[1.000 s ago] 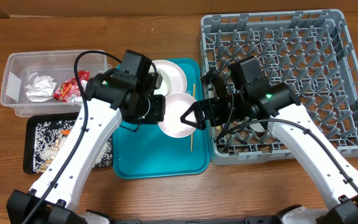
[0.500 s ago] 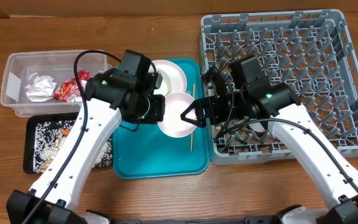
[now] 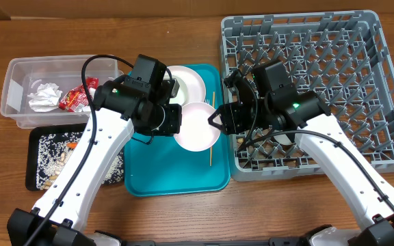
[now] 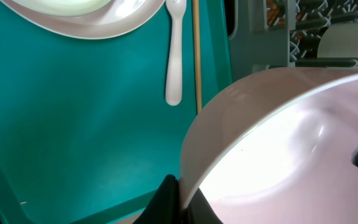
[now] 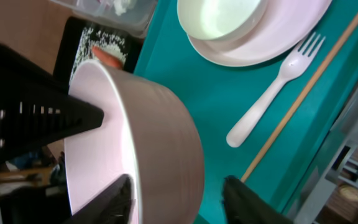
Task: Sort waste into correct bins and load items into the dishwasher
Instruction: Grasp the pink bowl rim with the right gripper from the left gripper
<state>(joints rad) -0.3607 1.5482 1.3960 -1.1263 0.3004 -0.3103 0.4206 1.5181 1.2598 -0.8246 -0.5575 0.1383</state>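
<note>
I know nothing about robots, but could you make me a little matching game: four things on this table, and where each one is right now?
Things:
1. tilted white bowl
2. white fork
3. red-orange wrapper
4. pale crumbs

Places:
A. in the clear tub
B. on the black tray
C. held in the air over the teal tray
D. lying on the teal tray beside the chopstick

Pairs: 1-C, 2-D, 3-A, 4-B

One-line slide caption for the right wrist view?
Right end effector straddling a white bowl held by the left end effector, over fork, chopstick and teal tray.
</note>
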